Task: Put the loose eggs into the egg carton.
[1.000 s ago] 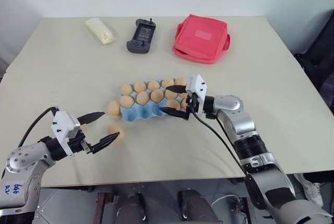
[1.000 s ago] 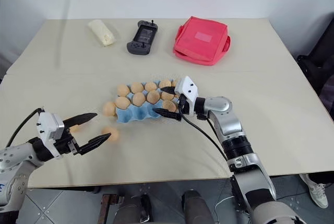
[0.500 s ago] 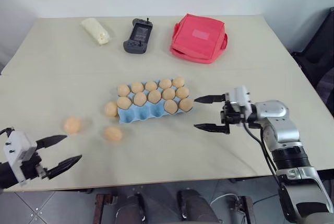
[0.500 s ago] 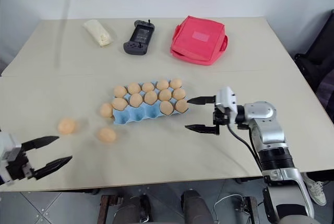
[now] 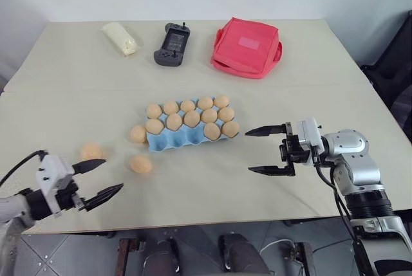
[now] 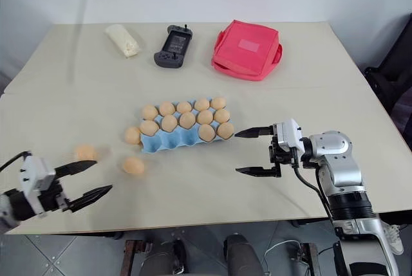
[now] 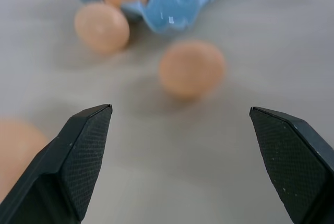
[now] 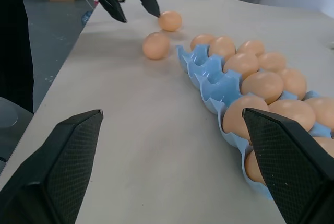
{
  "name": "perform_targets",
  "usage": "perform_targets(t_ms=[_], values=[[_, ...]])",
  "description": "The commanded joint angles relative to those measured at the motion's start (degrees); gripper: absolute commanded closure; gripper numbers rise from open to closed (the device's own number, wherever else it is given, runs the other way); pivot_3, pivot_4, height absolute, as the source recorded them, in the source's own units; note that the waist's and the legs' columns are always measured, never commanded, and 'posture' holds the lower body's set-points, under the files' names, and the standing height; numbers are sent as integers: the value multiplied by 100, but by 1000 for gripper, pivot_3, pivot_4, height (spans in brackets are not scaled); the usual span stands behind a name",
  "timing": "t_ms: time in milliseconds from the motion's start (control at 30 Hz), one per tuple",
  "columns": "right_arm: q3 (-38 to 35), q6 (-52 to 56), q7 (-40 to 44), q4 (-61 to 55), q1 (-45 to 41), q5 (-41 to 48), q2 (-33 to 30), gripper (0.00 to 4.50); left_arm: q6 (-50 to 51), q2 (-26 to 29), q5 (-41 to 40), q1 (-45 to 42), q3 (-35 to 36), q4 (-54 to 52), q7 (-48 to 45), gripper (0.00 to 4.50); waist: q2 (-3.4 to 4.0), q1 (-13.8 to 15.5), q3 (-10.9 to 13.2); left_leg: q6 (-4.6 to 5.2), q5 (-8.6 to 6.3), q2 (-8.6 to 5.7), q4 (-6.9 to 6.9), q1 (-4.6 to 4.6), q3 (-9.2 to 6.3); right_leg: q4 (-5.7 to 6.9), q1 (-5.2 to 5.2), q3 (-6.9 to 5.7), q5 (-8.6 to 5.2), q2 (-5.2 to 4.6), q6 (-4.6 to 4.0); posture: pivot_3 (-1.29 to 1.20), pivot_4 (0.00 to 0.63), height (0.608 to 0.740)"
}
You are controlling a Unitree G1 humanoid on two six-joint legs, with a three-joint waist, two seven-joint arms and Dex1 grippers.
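The light blue egg carton [image 5: 172, 141] lies mid-table with several tan eggs seated in its three rows. Three loose eggs rest on the table: one [image 5: 138, 134] touching the carton's left end, one [image 5: 141, 164] in front of it, one [image 5: 93, 152] farther left. My left gripper [image 5: 96, 177] hovers open near the table's front left edge, just in front of the leftmost egg, nothing between its fingers [image 7: 88, 145]. My right gripper [image 5: 267, 150] stands open and empty to the right of the carton, pointing at it. The right wrist view looks along the carton [image 8: 207, 78] to two loose eggs [image 8: 156, 45].
Along the table's far side sit a pale cream oblong bundle [image 5: 121, 37], a dark handheld game controller [image 5: 172, 44] and a red square pouch [image 5: 247, 47]. Bare tabletop lies between the carton and those things, and to the right.
My right gripper drew back from over the carton's right end to the bare table on its right. My left gripper swung left and toward the table's front edge, away from the front loose egg.
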Motion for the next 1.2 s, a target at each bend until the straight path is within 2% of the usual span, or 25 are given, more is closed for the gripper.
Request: perform_targets(t_ms=[33,200,433,667,733,867,967,1033,1200], values=[[-102,33,-66,-252,137,81,-86,16,-176,-224,249,-395,-446,224,263,0,0,18,0,0,0,0,1,0,-1,0,0,0,0,1,0,0,150,740],[-76,122,-226,-436,294,70,-93,16,-457,-480,662,-981,-947,846,521,0,0,41,0,2,2,-4,10,1,3,5,0,4,2,4,4,0,150,740],[-56,252,-456,-628,447,77,-52,16,-821,-856,928,-1360,-1420,1340,651,0,-1,123,0,2,3,-4,16,1,3,11,-1,5,3,5,7,0,150,740],[-9,259,-627,-697,597,60,1,0,-1039,-1030,857,-1348,-1369,1294,769,2115,-1,158,-1,5,4,-6,22,1,3,13,1,5,5,5,10,0,150,740],[2,270,-676,-742,664,60,8,0,-1027,-979,691,-1166,-1249,1086,650,2511,-1,150,-1,6,5,-7,22,1,2,13,2,5,6,4,11,0,150,740],[-14,303,-759,-836,798,71,-22,0,-757,-702,152,-791,-1022,296,256,2511,-1,141,-1,2,2,0,17,0,3,11,1,6,6,2,11,0,150,740],[-32,338,-829,-875,851,52,-44,0,-421,-477,-132,-846,-1026,-119,152,2511,-1,153,-1,-1,5,2,15,0,-1,13,0,3,5,5,10,0,150,740],[-69,352,-919,-908,907,32,-57,0,-267,-388,-131,-1250,-1241,-210,145,2511,-1,180,-1,4,8,-5,15,2,-6,13,5,1,5,4,10,0,150,740],[-203,294,-1149,-985,1098,-14,-127,0,-200,-769,259,-2704,-2083,453,207,2511,2,304,-2,29,21,-33,20,4,-11,5,25,-3,18,4,27,0,150,740]])
